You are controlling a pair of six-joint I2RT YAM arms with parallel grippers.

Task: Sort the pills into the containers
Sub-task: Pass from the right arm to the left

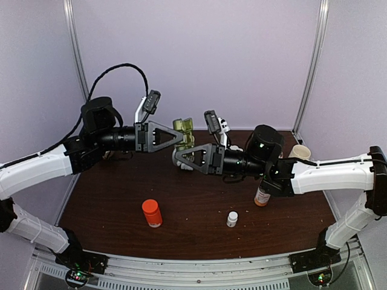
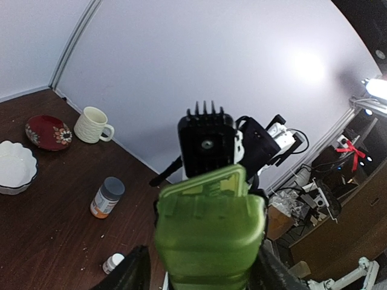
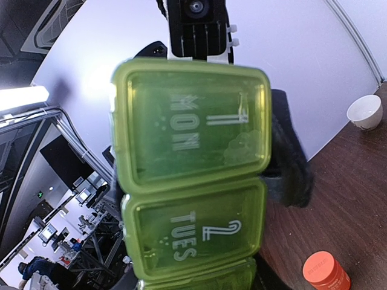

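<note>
Hanging above bench [image 1: 193, 205], far centre: pill box [image 1: 184, 134], long axis roughly 12–6 o'clock in top view. At 6 o'clock end, right end effector [image 1: 179, 158] part-closed, gripping it. From 9 o'clock, left end effector [image 1: 176, 136] straddles MON end; clamped or loose, cannot tell.

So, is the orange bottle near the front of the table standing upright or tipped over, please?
Upright: the orange bottle stands on its base, cap on top.

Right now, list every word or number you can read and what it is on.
"MON" and "1": upper lid of the green pill box.
"TUES" and "2": the lid below it.
Labels on the grey-capped bottle and small white bottle: too small to read.
</note>
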